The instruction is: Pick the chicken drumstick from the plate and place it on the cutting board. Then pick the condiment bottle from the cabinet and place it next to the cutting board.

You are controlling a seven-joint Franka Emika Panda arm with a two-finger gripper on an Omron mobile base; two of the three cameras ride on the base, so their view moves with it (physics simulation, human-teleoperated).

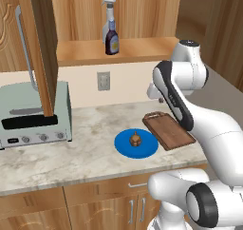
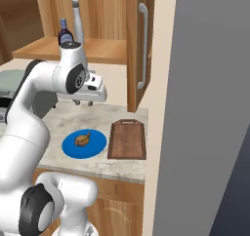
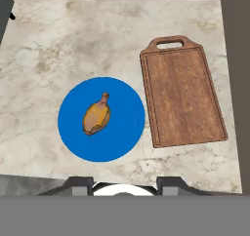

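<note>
gripper clearance and object layout above the surface

gripper point(image 2: 83, 103) hangs well above the marble surface point(image 3: 44, 49), over the strip behind the plate point(image 3: 73, 137). its two finger tips point(image 3: 82, 184) stand partly apart at the bottom of the hand view, and nothing lies between them; the gripper holds nothing.

chicken drumstick point(image 3: 96, 117) lies near the centre of the plate, thin end pointing toward the back wall, with blue margin showing all round it. the plate sits flat on the surface, just beside the cutting board point(image 3: 183, 98) and apart from it by a narrow strip of bare marble. the cutting board lies with its long sides running front to back and its handle tab toward the wall. its far long edge runs close to the end of the surface, beside the tall grey panel point(image 2: 210, 108).

open marble extends to the plate's left as far as the toaster oven point(image 1: 33, 112), and behind both items up to the wall. the front edges of the plate and board stop short of the surface's front lip.

condiment bottle point(image 1: 112, 41) stands upright on the shelf of the cabinet point(image 1: 118, 48), directly in front of the grey spray bottle point(image 1: 108, 8). the cabinet door point(image 1: 40, 43) stands swung open, its long handle over the toaster oven.
</note>
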